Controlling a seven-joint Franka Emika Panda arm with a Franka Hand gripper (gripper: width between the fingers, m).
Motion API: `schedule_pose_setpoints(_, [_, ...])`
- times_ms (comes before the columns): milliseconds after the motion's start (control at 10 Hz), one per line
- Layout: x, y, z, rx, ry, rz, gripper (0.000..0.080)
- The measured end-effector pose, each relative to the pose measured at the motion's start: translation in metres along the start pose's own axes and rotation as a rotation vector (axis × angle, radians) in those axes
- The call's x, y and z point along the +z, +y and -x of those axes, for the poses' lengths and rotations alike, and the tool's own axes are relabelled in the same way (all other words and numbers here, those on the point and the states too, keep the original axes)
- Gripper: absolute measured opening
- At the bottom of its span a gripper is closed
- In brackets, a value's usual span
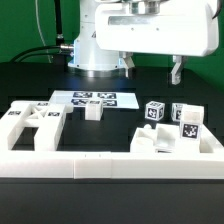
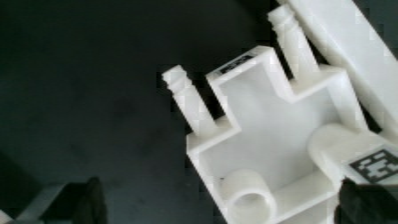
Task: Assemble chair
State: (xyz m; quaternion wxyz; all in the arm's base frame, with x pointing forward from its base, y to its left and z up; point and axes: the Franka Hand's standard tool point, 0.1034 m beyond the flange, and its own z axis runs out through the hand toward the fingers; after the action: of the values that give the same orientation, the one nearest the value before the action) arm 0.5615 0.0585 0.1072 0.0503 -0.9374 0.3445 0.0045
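Bright even light, white chair pieces (image 2: 285,110) glaring against dark table (image 1: 30,75), wrist view soft (edges blurred), faint shadows

My gripper (image 1: 153,68) hangs with fingers spread, and I see open air between them. Below the fingers lies a white plastic chair piece with two pegs. Beyond it runs a long white border rail (image 1: 100,162). Bare black table (image 1: 30,85) lies wide of the fingers.
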Motion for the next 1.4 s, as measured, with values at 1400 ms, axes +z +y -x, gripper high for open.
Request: schedule_pose_setpoints(1400, [0.054, 0.111, 0.003, -0.605, 0.064, 0.068, 0.0649])
